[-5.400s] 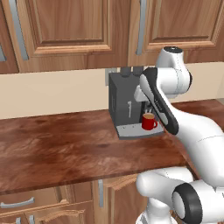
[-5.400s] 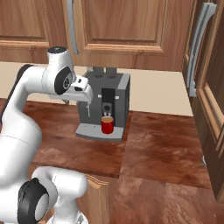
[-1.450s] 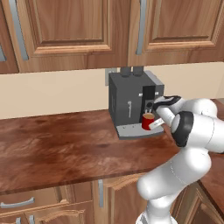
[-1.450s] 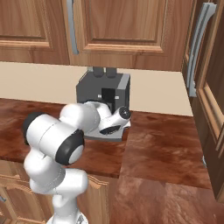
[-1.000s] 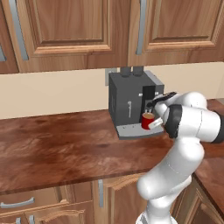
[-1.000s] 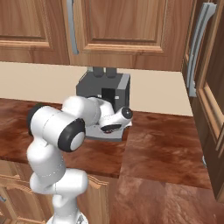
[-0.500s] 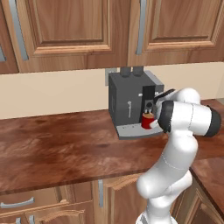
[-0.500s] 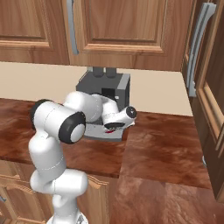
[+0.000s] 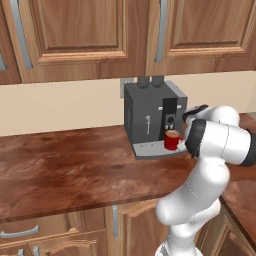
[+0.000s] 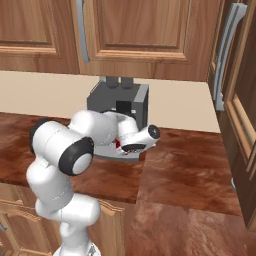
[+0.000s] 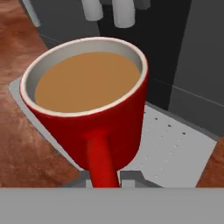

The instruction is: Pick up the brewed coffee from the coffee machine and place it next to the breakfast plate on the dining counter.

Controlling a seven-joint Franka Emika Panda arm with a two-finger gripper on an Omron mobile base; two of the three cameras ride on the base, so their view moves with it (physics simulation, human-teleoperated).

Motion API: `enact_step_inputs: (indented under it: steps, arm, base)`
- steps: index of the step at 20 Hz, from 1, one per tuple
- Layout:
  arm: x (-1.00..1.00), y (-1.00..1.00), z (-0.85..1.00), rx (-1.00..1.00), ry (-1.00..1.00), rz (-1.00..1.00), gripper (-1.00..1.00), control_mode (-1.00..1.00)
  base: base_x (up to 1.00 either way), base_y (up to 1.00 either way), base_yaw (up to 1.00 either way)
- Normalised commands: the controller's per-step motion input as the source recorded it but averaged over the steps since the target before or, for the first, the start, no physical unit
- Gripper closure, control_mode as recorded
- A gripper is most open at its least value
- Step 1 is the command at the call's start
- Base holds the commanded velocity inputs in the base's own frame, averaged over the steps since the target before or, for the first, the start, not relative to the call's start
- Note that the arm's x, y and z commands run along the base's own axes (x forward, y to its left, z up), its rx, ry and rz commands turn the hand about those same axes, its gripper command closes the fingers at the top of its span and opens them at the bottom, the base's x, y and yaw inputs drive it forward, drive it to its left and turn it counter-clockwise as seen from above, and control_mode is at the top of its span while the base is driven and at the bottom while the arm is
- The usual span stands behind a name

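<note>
The brewed coffee is a red mug [image 11: 87, 109] full of light-brown coffee, standing on the light-grey drip tray [image 11: 175, 140] of the coffee machine [image 9: 150, 117]. In the hand view its handle points straight at the camera, and my gripper [image 11: 103, 177] is shut on that handle, one dark fingertip on each side. From the left base view the mug [image 9: 172, 140] sits under the spouts with my white wrist right beside it. From the right base view my arm covers most of the mug [image 10: 118, 143] in front of the machine [image 10: 120, 102]. The breakfast plate and the dining counter are out of view.
The machine stands at the back of a reddish-brown wood counter [image 9: 65, 170] against a beige wall. Wall cabinets [image 9: 90, 35] hang close above it. A tall wooden cabinet [image 10: 240, 110] closes off the right side. Drawers [image 9: 30, 232] run below the counter's front edge.
The jaws have closed from wide open onto the mug's handle. The wrist has shifted slightly away from the machine; the mug still stands on the drip tray.
</note>
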Motion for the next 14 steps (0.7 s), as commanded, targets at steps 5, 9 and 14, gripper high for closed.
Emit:
enact_step_inputs:
  steps: [5,9,14]
  arm:
    - [-0.56,0.0,0.0,0.0,0.0,0.03,1.0,-1.0]
    - [-0.67,0.0,0.13,0.0,0.0,0.05,1.0,-1.0]
    - [-0.53,0.1,0.77,0.0,-0.07,0.14,1.0,-1.0]
  base:
    - [0.0,0.0,0.0]
    - [0.0,0.0,0.0]
    - [0.0,0.0,0.0]
